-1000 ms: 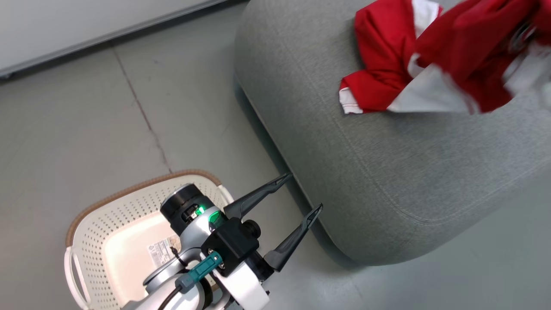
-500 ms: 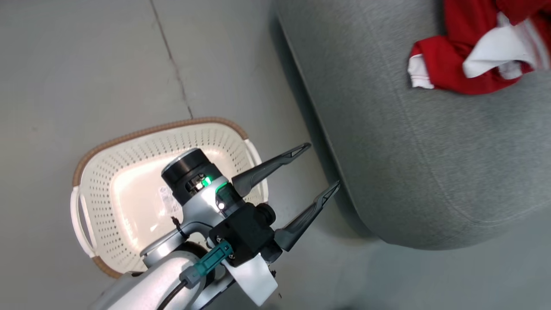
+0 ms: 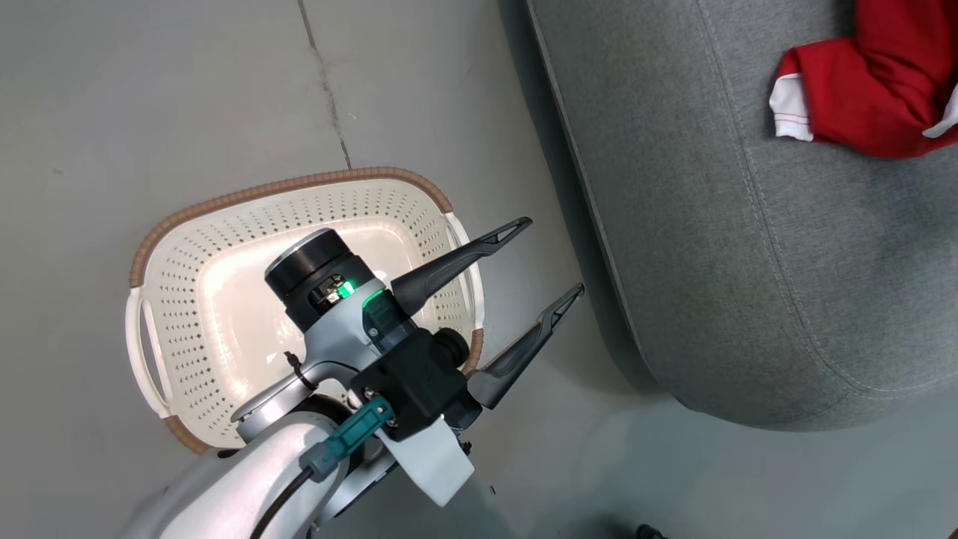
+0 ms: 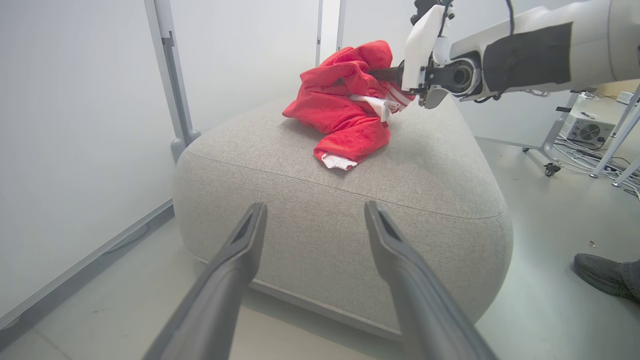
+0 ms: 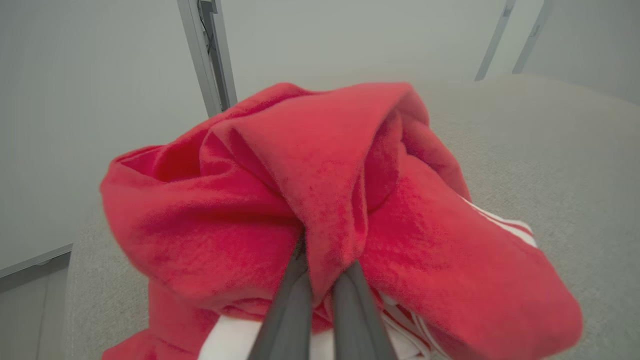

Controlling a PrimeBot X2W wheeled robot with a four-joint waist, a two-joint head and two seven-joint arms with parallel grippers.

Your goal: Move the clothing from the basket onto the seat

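The cream basket (image 3: 224,206) stands on the floor at the left of the head view, nothing inside it. Just above its right rim my left gripper (image 3: 554,254) hangs open, fingers pointing at the side of the grey seat (image 3: 748,262). In the left wrist view that gripper (image 4: 315,207) is open with nothing between its fingers. The red and white clothing (image 4: 345,105) is bunched on top of the seat (image 4: 425,170). My right gripper (image 4: 387,75) reaches in from the right. It (image 5: 320,252) is shut on a fold of the clothing (image 5: 300,175), lifted a little over the seat (image 5: 550,150).
Grey floor runs between the basket and the seat. A white wall with metal posts (image 4: 172,90) stands behind the seat. A person's dark shoe (image 4: 600,275) is on the floor to the seat's right, and equipment on a wheeled stand (image 4: 585,130) lies further back.
The head camera has swung, so the basket now sits higher and the clothing further toward the upper right corner. Left gripper stays open over the basket's edge.
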